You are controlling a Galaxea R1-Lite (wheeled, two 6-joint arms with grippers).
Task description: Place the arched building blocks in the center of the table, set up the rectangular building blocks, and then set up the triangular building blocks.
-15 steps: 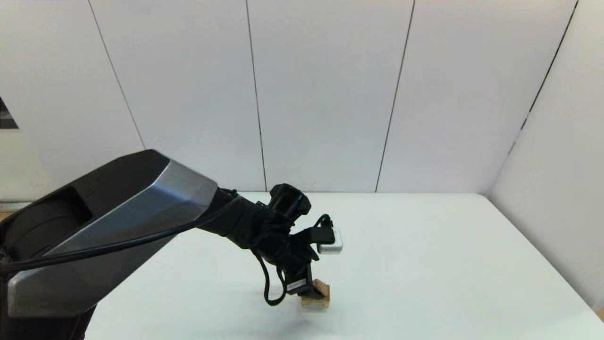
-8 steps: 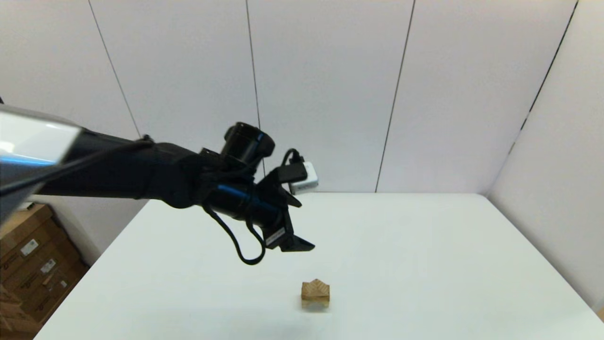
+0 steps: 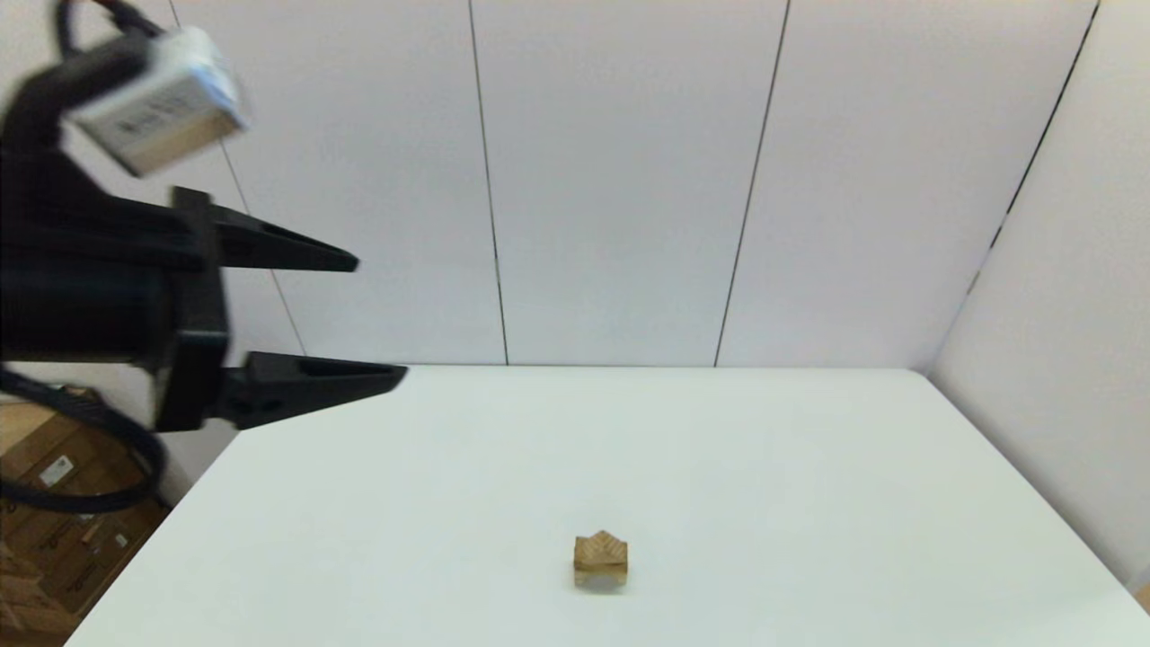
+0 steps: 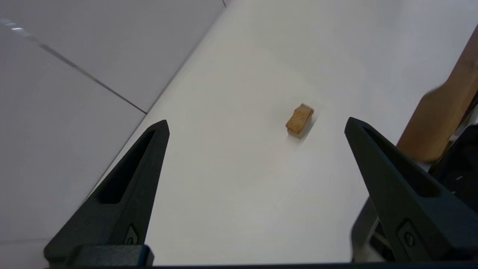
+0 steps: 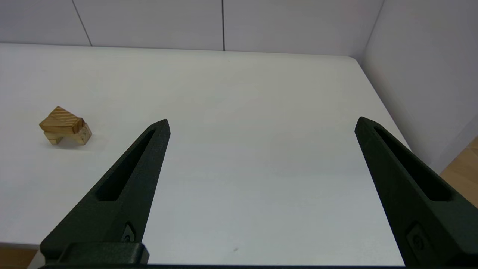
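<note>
On white table (image 3: 809, 467) (panelled wall (image 3: 620, 180) behind), stacked blocks (image 3: 600, 559).

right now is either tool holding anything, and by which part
Nothing is held. The left tool is open and raised off to the left, away from the stacked blocks on the table. The right tool is open too, with nothing between its fingers.

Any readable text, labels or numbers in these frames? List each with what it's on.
None readable.
Camera module label above the left gripper: dark print, blurred.
Cardboard boxes beside the table: white stickers, too small.
Stacked wooden blocks: wood grain only, no marks.
</note>
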